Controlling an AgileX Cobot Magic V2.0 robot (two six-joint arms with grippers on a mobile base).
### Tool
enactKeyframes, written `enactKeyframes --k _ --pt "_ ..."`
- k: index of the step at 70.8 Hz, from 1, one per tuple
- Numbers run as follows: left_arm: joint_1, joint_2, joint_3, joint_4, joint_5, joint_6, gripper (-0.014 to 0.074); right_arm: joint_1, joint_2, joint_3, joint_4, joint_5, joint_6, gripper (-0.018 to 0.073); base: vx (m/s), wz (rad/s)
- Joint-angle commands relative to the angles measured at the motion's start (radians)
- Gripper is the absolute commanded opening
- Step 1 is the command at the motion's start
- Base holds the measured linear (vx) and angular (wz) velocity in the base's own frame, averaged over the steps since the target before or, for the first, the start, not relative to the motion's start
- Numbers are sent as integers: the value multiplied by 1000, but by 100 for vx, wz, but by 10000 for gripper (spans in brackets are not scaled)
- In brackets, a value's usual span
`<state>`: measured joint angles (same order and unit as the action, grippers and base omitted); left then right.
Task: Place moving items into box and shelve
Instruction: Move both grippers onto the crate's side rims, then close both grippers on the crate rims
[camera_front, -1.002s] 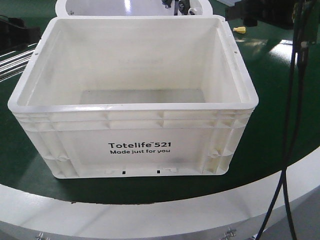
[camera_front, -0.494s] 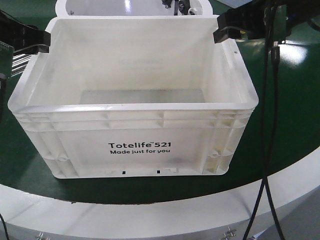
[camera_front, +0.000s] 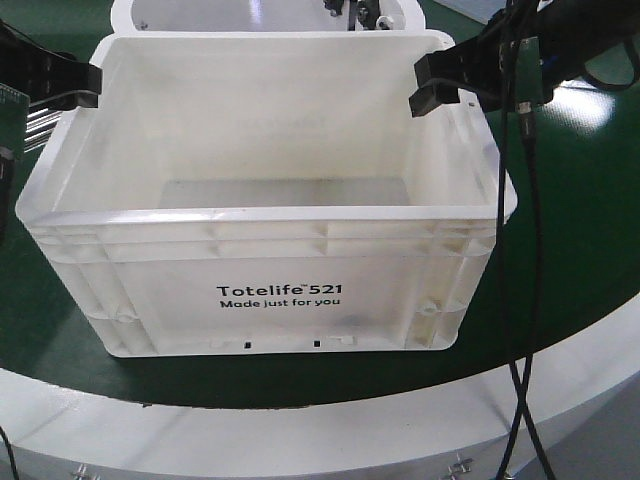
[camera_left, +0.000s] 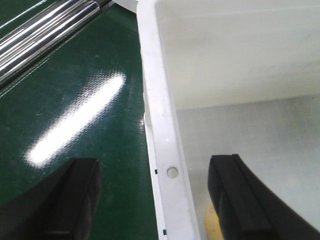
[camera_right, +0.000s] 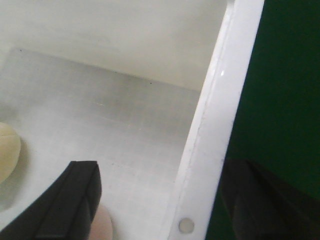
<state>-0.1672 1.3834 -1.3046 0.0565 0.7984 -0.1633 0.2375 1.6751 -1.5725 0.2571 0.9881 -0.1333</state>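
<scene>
The left pincer (camera_left: 159, 200) and the right pincer (camera_right: 165, 200) each straddle an opposite side rim of the box (camera_front: 270, 290), jaws apart.

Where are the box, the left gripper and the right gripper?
box (camera_front: 270, 215), front-facing view, on its near rim.
left gripper (camera_left: 155, 165), left wrist view, midway between its fingers, over the box's rim.
right gripper (camera_right: 162, 167), right wrist view, midway between its fingers, at the box's rim.

White box (camera_front: 270, 215) upright; yellow toy (camera_right: 7, 150), pink toy (camera_right: 103, 224) inside
</scene>
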Motion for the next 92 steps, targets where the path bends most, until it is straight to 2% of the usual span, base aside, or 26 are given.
enactKeyframes --k 1,28,73,81,89,92 --pt "4 -32 -41 13 -55 -8 555 -2 -32 -35 18 -43 7 540 0 0" --pt "4 -32 -41 15 -55 -8 555 -2 -25 -36 9 -65 3 487 0 0" --pt "4 -32 -41 16 -45 -8 555 -2 13 -36 8 -74 -14 476 0 0" --pt "4 -32 -41 16 -37 -8 555 -2 13 -36 8 -74 -2 393 0 0" --pt "4 -32 -41 16 -30 -8 555 -2 13 -36 5 -72 -2 218 0 0" --pt "4 -32 -41 16 -27 -8 555 -2 13 -36 5 -72 -6 121 0 0"
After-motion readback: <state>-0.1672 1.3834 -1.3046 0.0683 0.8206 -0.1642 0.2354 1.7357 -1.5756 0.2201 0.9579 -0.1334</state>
